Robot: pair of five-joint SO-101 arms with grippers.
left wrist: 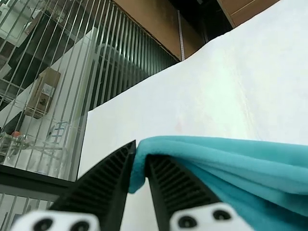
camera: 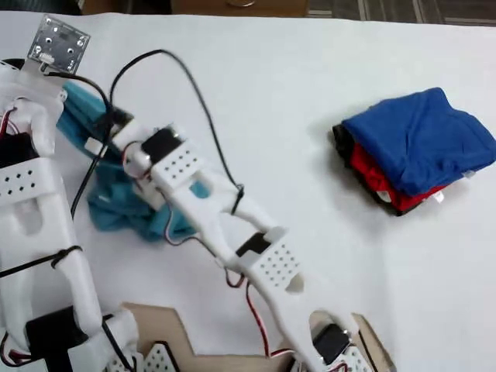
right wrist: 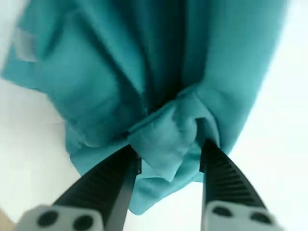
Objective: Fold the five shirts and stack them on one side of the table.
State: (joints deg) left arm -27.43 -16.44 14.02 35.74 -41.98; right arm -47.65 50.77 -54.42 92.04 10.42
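High view: the white table [camera: 310, 70] has a broad bare band between the two arms at the left and the folded stack [camera: 411, 151] near the right edge. The table's far edge runs along the top. Stack order, top down: blue shirt [camera: 422, 132], red shirt [camera: 370, 174], dark layer [camera: 341, 139]. The teal shirt [camera: 124, 208] lies crumpled under the arms at the left, well apart from the stack. Left gripper [left wrist: 139, 150]: fingers narrow, pinching an edge of the teal shirt. Right gripper [right wrist: 168, 147]: fingers apart, straddling a bunched fold of the same shirt
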